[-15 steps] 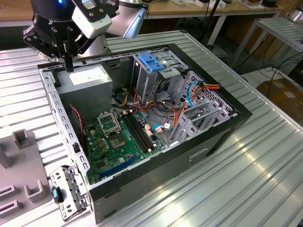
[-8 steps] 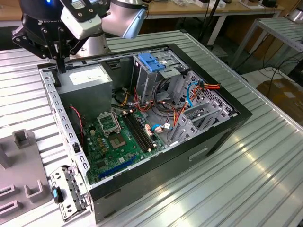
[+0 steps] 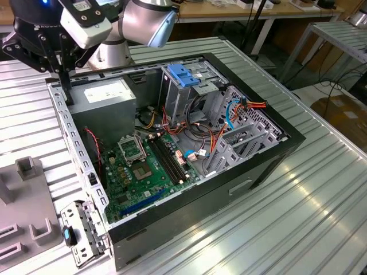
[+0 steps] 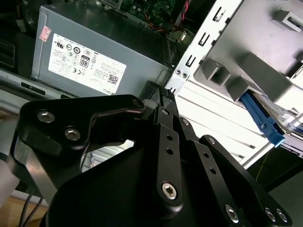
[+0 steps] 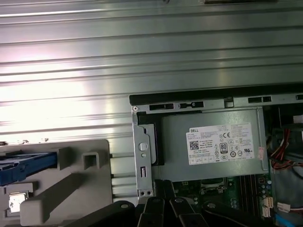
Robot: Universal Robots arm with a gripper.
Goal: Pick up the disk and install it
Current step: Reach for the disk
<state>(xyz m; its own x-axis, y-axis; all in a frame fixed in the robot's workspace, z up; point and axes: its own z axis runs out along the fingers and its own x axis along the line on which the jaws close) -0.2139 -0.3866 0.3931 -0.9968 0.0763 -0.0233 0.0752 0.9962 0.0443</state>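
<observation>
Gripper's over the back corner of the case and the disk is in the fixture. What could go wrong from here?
The gripper hangs right by the case wall beside the power supply; a sideways move could clip it. The disk sits among the posts of the grey fixture, so a skewed grasp might jam. Loose cables by the drive cage could snag it.

Disk (image 5: 27, 164) was cut off by the first wrist view's edge, grey fixture (image 3: 17, 215) ran past the exterior view's left edge
</observation>
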